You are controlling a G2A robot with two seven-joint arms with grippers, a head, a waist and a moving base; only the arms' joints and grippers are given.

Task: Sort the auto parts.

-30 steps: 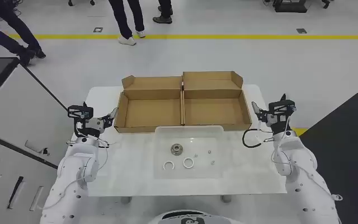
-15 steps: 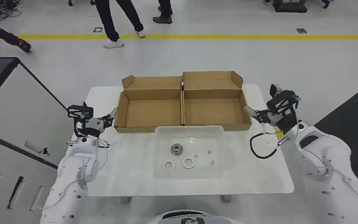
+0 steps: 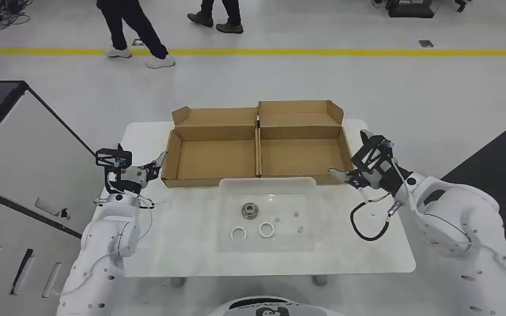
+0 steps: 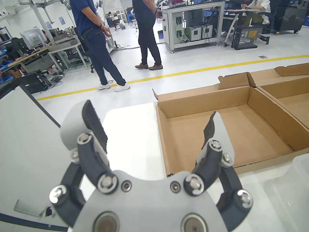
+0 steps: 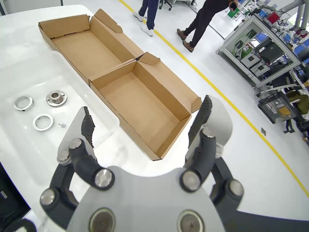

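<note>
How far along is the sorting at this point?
Nothing looks sorted: both cardboard boxes are empty. In hand: nothing; the left gripper and right gripper are open. To do: the flanged hub, two rings and small bits, all in the clear tray.

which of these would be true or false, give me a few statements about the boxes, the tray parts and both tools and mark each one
1. The left box and the right box are both empty. True.
2. A flanged hub and two rings lie in the clear tray. True.
3. The flanged hub rests on top of a ring. False: it lies apart from both rings.
4. The right tool is open with nothing in it. True.
5. The left tool is shut on a ring. False: it is open and empty.
6. One box is stacked on the other. False: they stand side by side.
</note>
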